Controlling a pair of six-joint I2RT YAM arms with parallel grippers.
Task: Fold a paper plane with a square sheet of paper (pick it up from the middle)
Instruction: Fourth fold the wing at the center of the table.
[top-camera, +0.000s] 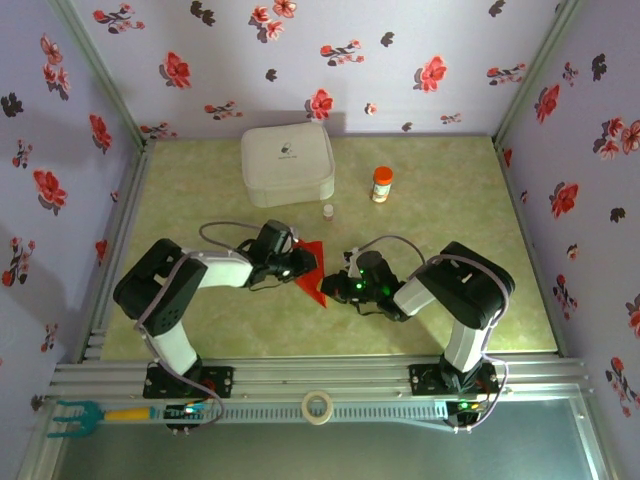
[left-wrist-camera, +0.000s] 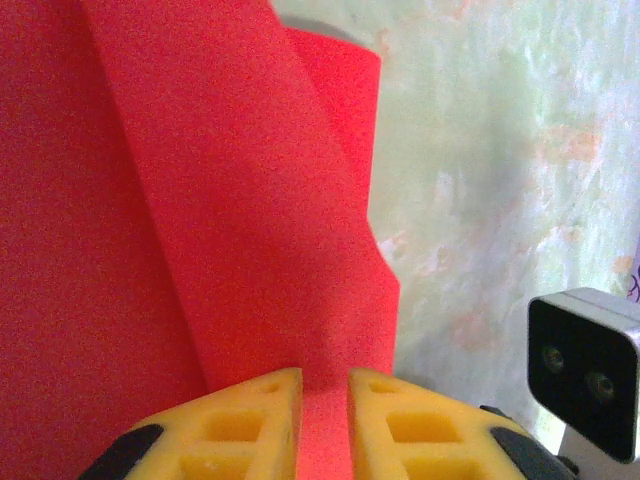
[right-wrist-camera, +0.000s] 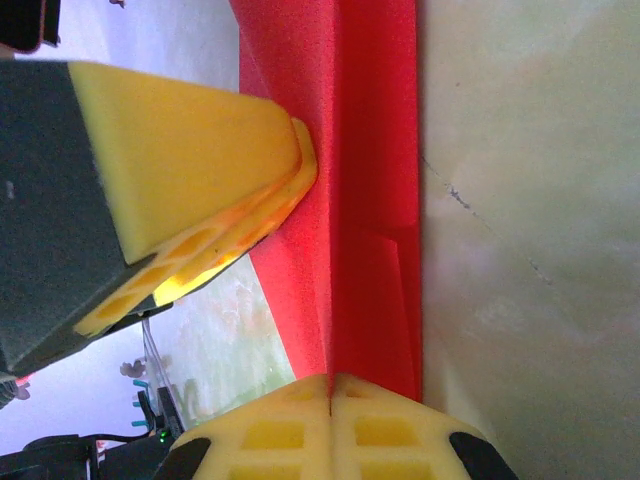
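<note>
Creases run through the sheet of paper (top-camera: 312, 278), bright red, which lies on the table between the two grippers as a pointed, partly folded shape. In the left wrist view the sheet of paper (left-wrist-camera: 200, 250) shows overlapping flaps with a long diagonal fold. In the right wrist view it (right-wrist-camera: 370, 150) stands as a narrow doubled ridge with one small tucked corner along its edge.

The right gripper (right-wrist-camera: 330, 425) has its yellow fingers pressed flush together, with the end of the red ridge caught in the seam between them. From above, the right gripper (top-camera: 340, 286) sits partway along the paper's right-hand edge. The left gripper (left-wrist-camera: 325, 415) holds its yellow fingers a narrow slit apart, and red paper shows in that slit. Whether they clamp it I cannot tell. Seen from the right wrist, the left gripper (right-wrist-camera: 285, 175) touches the ridge with its fingertips. From above, the left gripper (top-camera: 298, 262) lies over the sheet's left part.

The table (top-camera: 418, 338) is mottled yellow-green. Well behind the paper stand a white rounded case (top-camera: 287, 165), an orange-capped bottle (top-camera: 381, 184) to its right, and a tiny vial (top-camera: 328, 211) between them. Lilac walls (top-camera: 350, 40) printed with red and dark flowers enclose three sides. On the metal rail at the near edge lies a roll of tape (top-camera: 318, 407).
</note>
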